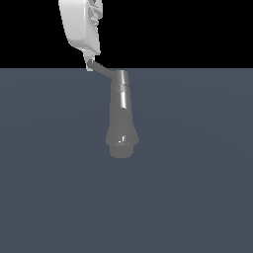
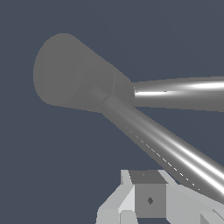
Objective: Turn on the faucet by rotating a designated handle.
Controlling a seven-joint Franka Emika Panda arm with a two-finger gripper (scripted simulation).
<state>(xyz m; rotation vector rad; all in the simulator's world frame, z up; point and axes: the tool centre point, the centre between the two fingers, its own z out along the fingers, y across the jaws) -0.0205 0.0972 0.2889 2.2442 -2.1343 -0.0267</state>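
The faucet (image 1: 121, 111) is a glossy grey column standing on the dark floor, with its narrow cap at the top and its flared part lower down. The handle (image 1: 105, 70) is a thin grey rod sticking out from the cap toward the exterior view's left. My white gripper (image 1: 89, 64) hangs down from above, with its tip at the handle's free end. In the wrist view the cap and faucet body (image 2: 183, 92) sit ahead. The handle (image 2: 166, 144) runs close past one grey finger (image 2: 149, 194). The finger spacing is not clear.
The flat dark grey-blue floor (image 1: 197, 197) spreads all around the faucet. The background above it is black. The white hand and wrist (image 1: 79, 22) stand above the handle's end.
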